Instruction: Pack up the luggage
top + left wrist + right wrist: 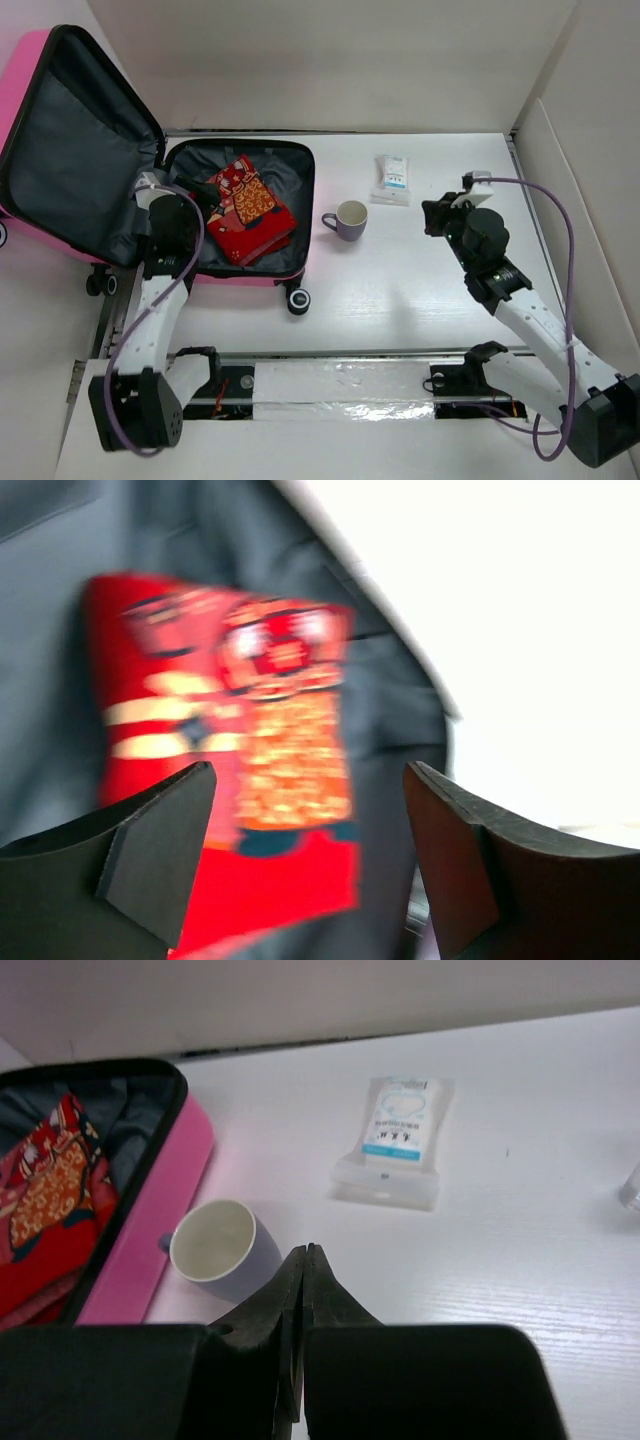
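- The luggage (80, 150) lay open at the upper left of the top view. Its lid was propped up toward the left edge and its base half sat flat on the table (450, 320).
- A folded red patterned cloth (248, 210) already rested in the base on the dark lining.
- The left gripper (310, 770) hung over the base with its fingers spread wide and nothing between them. Its wrist view, though blurred, showed the red cloth directly beneath the gap.
- The right gripper (303, 1250) was at the right of the top view, well clear of the case. Its fingers were pressed together and held nothing.
- A pale mug (350, 218) stood upright just right of the case's right wall, between the case and the right gripper, with its handle toward the case.
- A wipes packet (392, 180) lay flat above and right of the mug, its long axis pointing toward the far wall.
- Both loose items seemed nearer the right arm. From its wrist view the mug sat just up and left of the fingertips, so that arm would likely need to open before reaching leftward.
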`<state>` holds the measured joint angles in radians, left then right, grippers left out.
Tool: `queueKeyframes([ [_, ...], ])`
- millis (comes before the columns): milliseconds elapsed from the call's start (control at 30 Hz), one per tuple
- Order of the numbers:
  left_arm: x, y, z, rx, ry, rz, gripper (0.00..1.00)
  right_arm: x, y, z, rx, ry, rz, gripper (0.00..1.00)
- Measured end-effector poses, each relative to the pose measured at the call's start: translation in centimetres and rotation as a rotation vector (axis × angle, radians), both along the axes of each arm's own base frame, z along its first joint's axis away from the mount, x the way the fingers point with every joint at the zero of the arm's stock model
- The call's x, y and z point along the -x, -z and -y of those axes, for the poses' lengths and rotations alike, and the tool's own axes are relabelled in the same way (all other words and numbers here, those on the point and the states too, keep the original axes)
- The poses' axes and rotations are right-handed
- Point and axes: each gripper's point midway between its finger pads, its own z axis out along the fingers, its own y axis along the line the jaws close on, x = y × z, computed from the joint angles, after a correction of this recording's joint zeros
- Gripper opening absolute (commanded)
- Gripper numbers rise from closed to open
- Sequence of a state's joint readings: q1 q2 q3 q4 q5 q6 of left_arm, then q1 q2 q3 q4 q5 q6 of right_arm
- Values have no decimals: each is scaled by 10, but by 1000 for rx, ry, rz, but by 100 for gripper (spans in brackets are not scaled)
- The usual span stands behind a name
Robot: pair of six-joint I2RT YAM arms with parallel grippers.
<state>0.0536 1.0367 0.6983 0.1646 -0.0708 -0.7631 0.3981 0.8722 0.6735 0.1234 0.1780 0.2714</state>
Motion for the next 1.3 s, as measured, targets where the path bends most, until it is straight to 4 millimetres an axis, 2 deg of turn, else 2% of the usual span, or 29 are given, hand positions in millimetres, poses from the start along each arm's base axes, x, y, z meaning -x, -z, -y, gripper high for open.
queueKeyframes([
  [100,14,-44,21,-2,90,133,63,-5,17,-4,32,-12,-47,0],
  [133,20,-55,29,-5,130,166,51,-7,20,-4,39,-13,-57,0],
  [167,26,-64,36,-8,176,193,45,-9,24,-5,46,-12,-67,2],
  [200,33,-70,43,-16,221,209,39,-11,27,-5,51,-9,-75,6],
  [233,40,-75,49,-29,262,220,29,-14,31,-5,58,-4,-87,18],
  [300,56,-82,60,-68,341,232,27,-23,40,-5,75,15,-117,35],
  [333,64,-86,64,-91,374,237,28,-30,45,-6,84,27,-135,55],
  [400,79,-97,70,-144,430,262,30,-46,60,-6,103,54,-181,74],
  [433,86,-102,73,-171,455,278,34,-57,67,-6,118,72,-202,86],
  [567,107,-110,85,-255,536,325,45,-116,96,1,136,153,-291,97],
  [667,116,-111,97,-298,598,342,47,-170,115,7,123,189,-336,100],
  [800,122,-99,108,-325,664,312,48,-242,140,2,125,187,-390,100],
  [933,127,-95,114,-341,698,303,49,-276,178,-10,147,162,-481,100],
  [1000,129,-94,114,-348,698,301,49,-278,200,-15,162,150,-537,100],
  [1067,130,-93,114,-353,696,298,49,-270,221,-15,183,145,-603,100],
  [1167,131,-92,114,-356,694,292,49,-264,225,-16,194,142,-631,99],
  [1233,131,-91,114,-357,698,288,49,-262,226,-16,199,140,-638,92],
  [1300,132,-90,115,-358,701,286,49,-261,227,-17,203,133,-643,73],
])
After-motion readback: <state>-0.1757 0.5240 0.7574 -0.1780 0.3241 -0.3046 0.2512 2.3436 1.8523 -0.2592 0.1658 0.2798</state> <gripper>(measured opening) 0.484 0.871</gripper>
